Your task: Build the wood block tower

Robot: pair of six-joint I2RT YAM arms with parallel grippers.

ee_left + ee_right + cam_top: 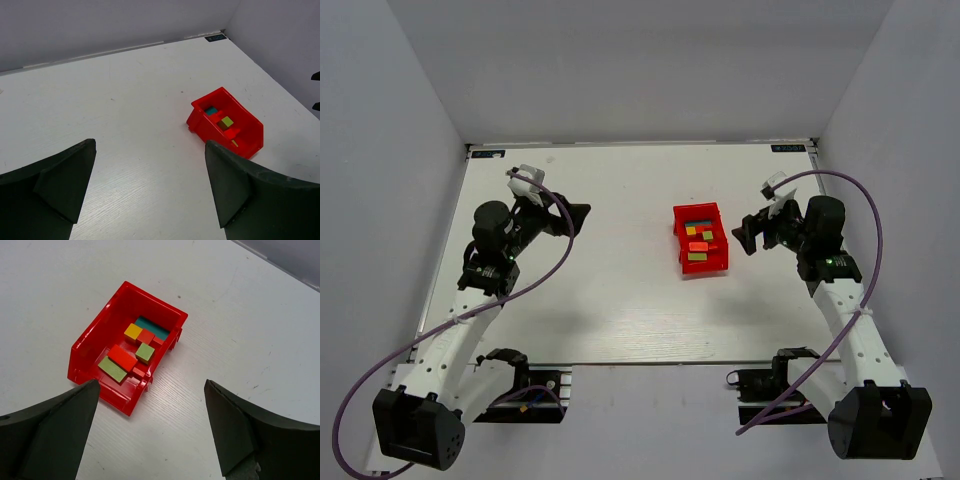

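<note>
Painted wood blocks (122, 358), red, yellow, lime-green and teal, lie jumbled inside the red plastic tray (95, 337). The left gripper (572, 218) hovers well apart at the tray's 9 o'clock, the right gripper (744, 235) near its 3 o'clock; both jaws gape wide, empty.

1. From the top camera, the wood blocks (698, 247) inside the red tray (705, 268) are only small patches of colour to me. I can't count them or tell their shapes.
2. In the left wrist view, the tray's near wall hides most of its contents. Only a teal bar (211, 111), a lime-green cube (226, 121), a red block and a yellowish sliver (234, 143) show above it.
3. In the right wrist view, a yellow cube (133, 331) and a red cube (146, 336) cover part of the teal bar at the tray's far end. I can't tell whether anything lies beneath the other pieces.
4. Right of the tray in the left wrist view, two dark tips (316, 76) are cut by the frame edge, and I can't say what they are.
5. Nearer than the tray, the left gripper (150, 145) and the right gripper (151, 384) each have their fingers cut off by the bottom edge.
</note>
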